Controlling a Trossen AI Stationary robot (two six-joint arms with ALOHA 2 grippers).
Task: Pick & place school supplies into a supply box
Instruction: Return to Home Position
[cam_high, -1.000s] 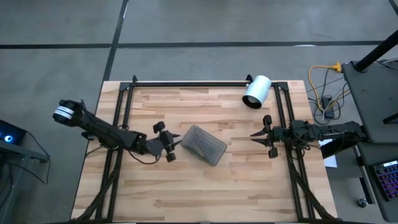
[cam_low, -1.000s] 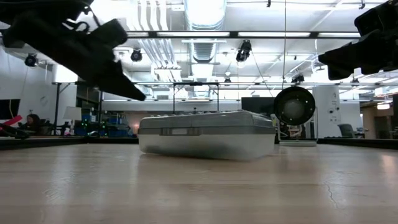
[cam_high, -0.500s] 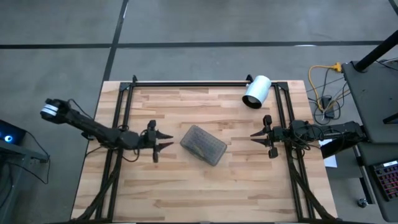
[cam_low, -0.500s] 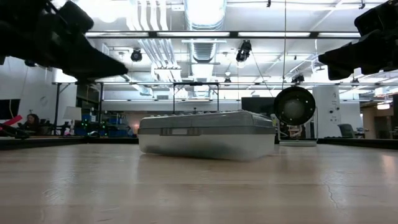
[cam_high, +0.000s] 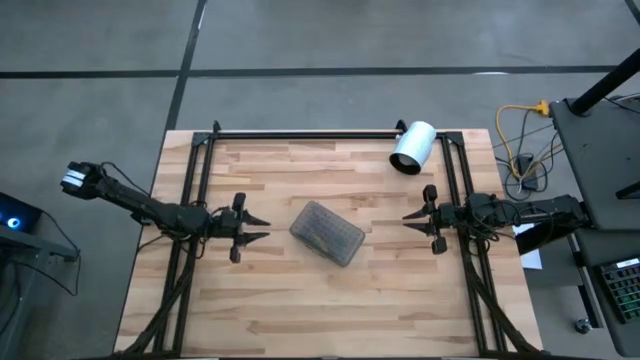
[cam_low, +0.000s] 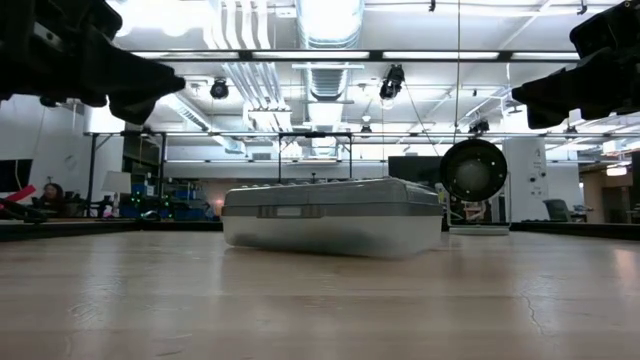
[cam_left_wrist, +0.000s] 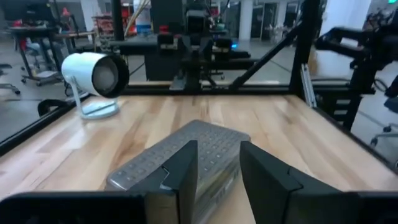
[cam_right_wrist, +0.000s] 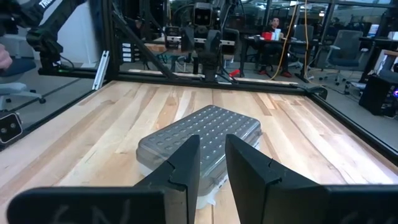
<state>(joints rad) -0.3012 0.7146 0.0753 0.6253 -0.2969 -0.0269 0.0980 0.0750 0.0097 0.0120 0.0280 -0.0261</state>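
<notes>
- The wooden table (cam_high: 300, 310) is showing bare planks along its near edge.
- At mid-depth, the supply box (cam_high: 327, 232) is lying flat at the table's centre, turned at a slant. Its dotted grey lid is sitting shut on top, and its contents cannot be made out through the lid.
- The left gripper (cam_high: 266, 229) is hovering above the table near the box's left end, clear of it and pointing toward it. Its jaws are standing released, with a gap between them and nothing in it.
- The right gripper (cam_high: 407, 220) is hanging farther off on the box's right, by the right-hand rail, also facing the box. Its jaws are standing parted by a narrower gap, gripping nothing.
- Farther back, a white cylinder (cam_high: 412, 147) is sitting on a small stand by the far right corner, well apart from the box.
- A black frame bar (cam_high: 300, 133) is running along the far edge.
</notes>
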